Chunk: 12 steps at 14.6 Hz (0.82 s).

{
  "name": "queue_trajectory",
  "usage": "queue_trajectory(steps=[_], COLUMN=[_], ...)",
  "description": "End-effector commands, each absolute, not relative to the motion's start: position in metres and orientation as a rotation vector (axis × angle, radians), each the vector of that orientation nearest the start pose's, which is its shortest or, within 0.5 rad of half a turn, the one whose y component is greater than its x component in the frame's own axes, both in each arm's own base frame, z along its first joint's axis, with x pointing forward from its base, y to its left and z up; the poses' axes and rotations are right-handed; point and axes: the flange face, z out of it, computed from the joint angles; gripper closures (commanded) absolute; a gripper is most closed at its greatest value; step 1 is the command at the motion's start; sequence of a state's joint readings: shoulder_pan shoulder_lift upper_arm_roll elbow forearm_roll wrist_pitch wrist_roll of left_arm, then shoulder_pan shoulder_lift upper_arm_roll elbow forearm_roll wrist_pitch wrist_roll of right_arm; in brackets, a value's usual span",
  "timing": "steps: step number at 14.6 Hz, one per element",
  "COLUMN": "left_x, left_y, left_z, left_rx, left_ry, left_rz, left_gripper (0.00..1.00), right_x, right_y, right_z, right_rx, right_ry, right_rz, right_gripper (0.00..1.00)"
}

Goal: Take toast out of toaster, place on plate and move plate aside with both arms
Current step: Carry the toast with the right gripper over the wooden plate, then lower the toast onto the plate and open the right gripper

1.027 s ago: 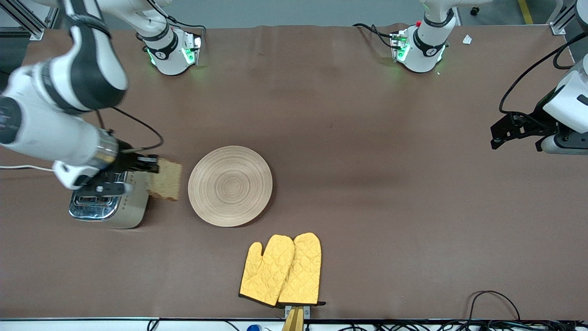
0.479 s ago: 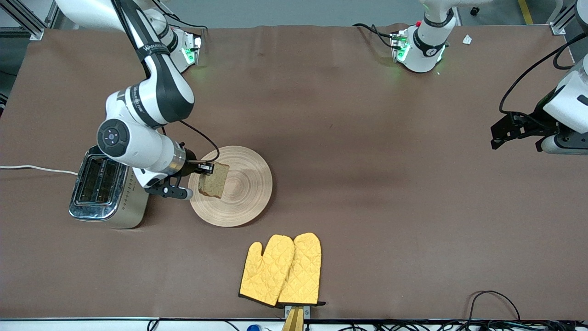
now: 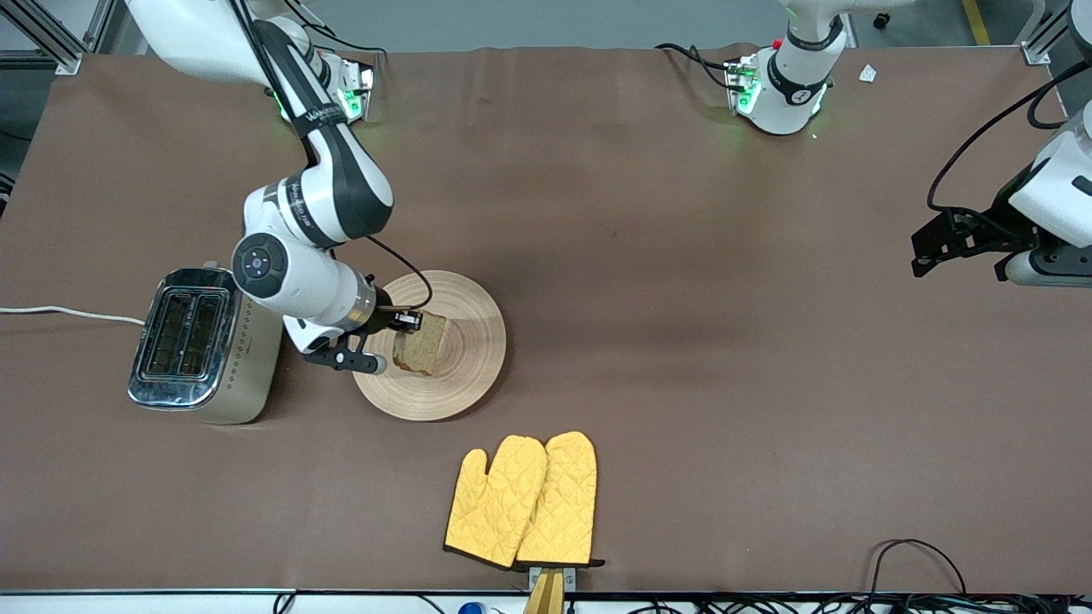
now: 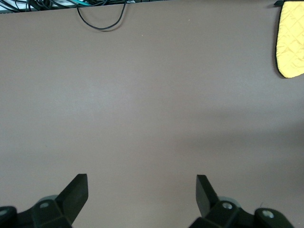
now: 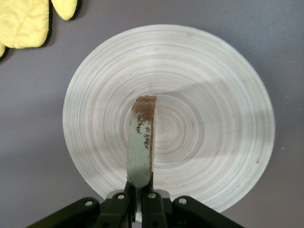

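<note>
My right gripper (image 3: 408, 323) is shut on the toast (image 3: 420, 344), a brown speckled slice held on edge and tilted, low over the round light-wood plate (image 3: 469, 337). In the right wrist view the toast (image 5: 140, 142) sticks out edge-on from the shut gripper (image 5: 139, 191) over the middle of the plate (image 5: 209, 123). I cannot tell whether the toast touches the plate. My left gripper (image 3: 923, 247) waits open and empty at the left arm's end of the table; its view shows the open gripper (image 4: 141, 183) over bare brown table.
A chrome two-slot toaster (image 3: 196, 345) stands beside the plate toward the right arm's end. A pair of yellow quilted oven mitts (image 3: 525, 499) lies nearer the front camera than the plate, also in the right wrist view (image 5: 28, 21). A white cord (image 3: 60, 312) runs from the toaster.
My right gripper has carried the toast from beside the toaster to over the plate and lowered it toward the plate's middle. The left arm has not moved.
</note>
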State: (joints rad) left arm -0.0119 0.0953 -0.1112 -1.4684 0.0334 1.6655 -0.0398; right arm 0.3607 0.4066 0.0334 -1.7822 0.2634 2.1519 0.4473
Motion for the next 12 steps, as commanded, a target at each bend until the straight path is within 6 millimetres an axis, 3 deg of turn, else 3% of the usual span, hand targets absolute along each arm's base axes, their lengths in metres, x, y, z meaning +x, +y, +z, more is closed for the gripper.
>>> queue_trajectory(steps=[1, 8, 12], left_x=[0.589, 0.589, 0.59], left_y=[-0.065, -0.068, -0.061], left_z=[0.63, 0.629, 0.629], left_rx=[-3.101, -3.1, -3.101], left_ry=[0.14, 0.142, 0.135], left_rz=[-0.17, -0.17, -0.167], left_gripper=[0.0, 0.0, 0.0], right_x=[0.59, 0.581, 0.578], right_y=[0.257, 0.206, 0.193], right_z=[0.323, 0.278, 0.26], right_rx=[-2.89, -2.915, -2.923], right_ry=[0.334, 0.266, 0.262], right_rz=[0.201, 0.234, 0.252], right_gripper=[1.0, 1.0, 1.0])
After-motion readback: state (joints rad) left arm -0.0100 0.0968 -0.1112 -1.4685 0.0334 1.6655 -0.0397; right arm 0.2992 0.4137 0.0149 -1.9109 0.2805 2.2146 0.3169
